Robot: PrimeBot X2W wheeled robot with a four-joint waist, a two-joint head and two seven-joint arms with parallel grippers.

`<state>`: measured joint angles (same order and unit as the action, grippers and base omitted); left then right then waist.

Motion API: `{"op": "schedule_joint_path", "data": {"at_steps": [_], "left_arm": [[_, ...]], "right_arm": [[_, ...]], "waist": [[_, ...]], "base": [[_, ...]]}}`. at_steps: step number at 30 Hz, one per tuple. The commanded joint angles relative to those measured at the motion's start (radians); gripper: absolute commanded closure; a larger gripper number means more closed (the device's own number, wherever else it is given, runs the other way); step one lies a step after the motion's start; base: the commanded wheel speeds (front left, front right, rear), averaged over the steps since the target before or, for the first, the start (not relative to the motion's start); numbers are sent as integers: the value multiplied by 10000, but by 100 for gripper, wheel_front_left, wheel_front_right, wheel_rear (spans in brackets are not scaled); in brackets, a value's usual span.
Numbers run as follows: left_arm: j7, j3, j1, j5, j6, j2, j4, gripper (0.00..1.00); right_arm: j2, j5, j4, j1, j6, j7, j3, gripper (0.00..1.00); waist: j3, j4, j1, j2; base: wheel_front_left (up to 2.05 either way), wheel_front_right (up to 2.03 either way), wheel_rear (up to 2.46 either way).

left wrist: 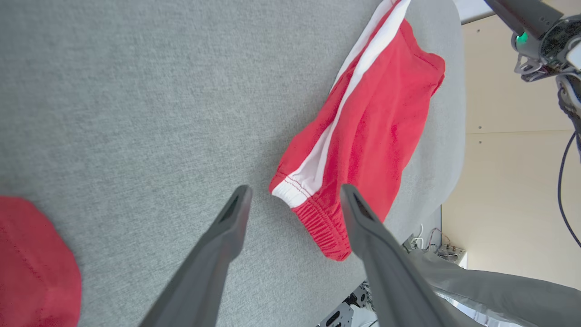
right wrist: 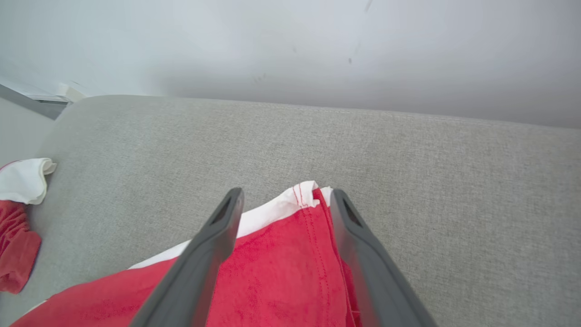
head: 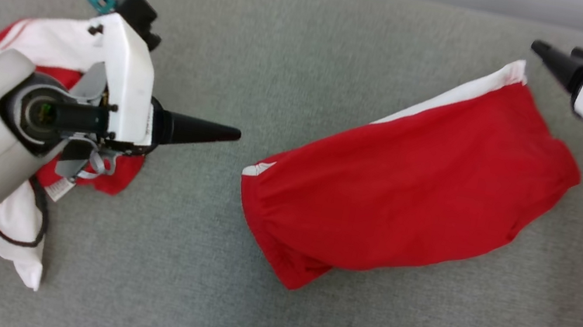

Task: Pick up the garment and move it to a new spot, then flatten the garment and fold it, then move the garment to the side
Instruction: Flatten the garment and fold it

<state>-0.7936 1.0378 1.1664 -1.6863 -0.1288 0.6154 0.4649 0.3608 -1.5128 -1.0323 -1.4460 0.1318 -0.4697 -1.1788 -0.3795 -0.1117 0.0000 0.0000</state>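
The garment (head: pixel 413 178) is a pair of red shorts with a white side stripe, lying slantwise and loosely folded on the grey cushion (head: pixel 299 46). My left gripper (head: pixel 234 134) hovers just left of its waistband end, fingers pointing right. In the left wrist view the left gripper (left wrist: pixel 294 193) is open, with the white-striped waistband corner of the garment (left wrist: pixel 376 127) just beyond its tips. My right gripper (head: pixel 553 50) is up at the far right, by the garment's white hem corner. The right wrist view shows the right gripper (right wrist: pixel 287 195) open above that corner of the garment (right wrist: pixel 281 272), gripping nothing.
A heap of other red and white clothes (head: pixel 45 45) lies at the cushion's left under my left forearm, also visible as red and white clothes (right wrist: pixel 18 218). The cushion's edge (left wrist: pixel 454 136) drops to the floor at the far left, past the other clothes. A pale wall (right wrist: pixel 290 45) stands behind the cushion.
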Motion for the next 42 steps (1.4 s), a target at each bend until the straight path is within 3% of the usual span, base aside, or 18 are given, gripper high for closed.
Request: {"op": "schedule_joint_path", "data": {"at_steps": [1, 7, 11, 14, 15, 20, 24, 29, 33, 42], "left_arm": [[466, -90, -190, 374, -26, 145, -188, 0], [3748, -246, -710, 2475, -8, 639, -636, 0], [6199, -308, -1303, 3858, 415, 685, -1007, 0], [7760, -346, -1811, 4789, 1059, 831, -1450, 0], [7760, -346, -1811, 4789, 1059, 831, -1450, 0], [9938, -493, -2687, 5892, 2651, 456, -2517, 0], [10489, -712, -3481, 6641, 3617, 285, -3353, 0], [10584, -1319, -4562, 7492, 4166, -111, -4151, 0], [10581, -2178, -5693, 8056, 4195, -664, -4450, 0], [10583, -3713, -7562, 9033, 3650, -1899, -4245, 0]], "right_arm": [[172, -13, 292, 495, -23, 505, 62, 0], [916, 739, 1264, 1650, -23, 3126, -70, 0], [999, 1219, 1081, 2409, -23, 4959, -154, 0], [924, 1287, 778, 2964, -23, 5962, -108, 0], [924, 1287, 778, 2964, -23, 5962, -108, 0], [919, 1179, 131, 3799, -23, 6529, -147, 0], [768, 1072, -324, 4164, -23, 6416, -201, 0], [617, 958, -884, 4344, -23, 6097, -212, 0], [508, 944, -1568, 4270, -23, 5745, -266, 0], [798, 813, -2407, 3951, -23, 3997, -323, 0]], "waist": [[600, 116, 0, 0], [1347, 161, 0, 0], [1675, 70, 0, 0], [1822, -67, 0, 0], [1822, -67, 0, 0], [1897, -604, 0, 0], [1813, -1029, 0, 0], [1681, -1491, 0, 0], [1518, -1842, 0, 0], [1087, -2380, 0, 0]], "base": [[0, 0, 0], [0, 0, 0], [0, 0, 0], [0, 0, 0], [0, 0, 0], [0, 0, 0], [0, 0, 0], [0, 0, 0], [0, 0, 0], [0, 0, 0]]}}
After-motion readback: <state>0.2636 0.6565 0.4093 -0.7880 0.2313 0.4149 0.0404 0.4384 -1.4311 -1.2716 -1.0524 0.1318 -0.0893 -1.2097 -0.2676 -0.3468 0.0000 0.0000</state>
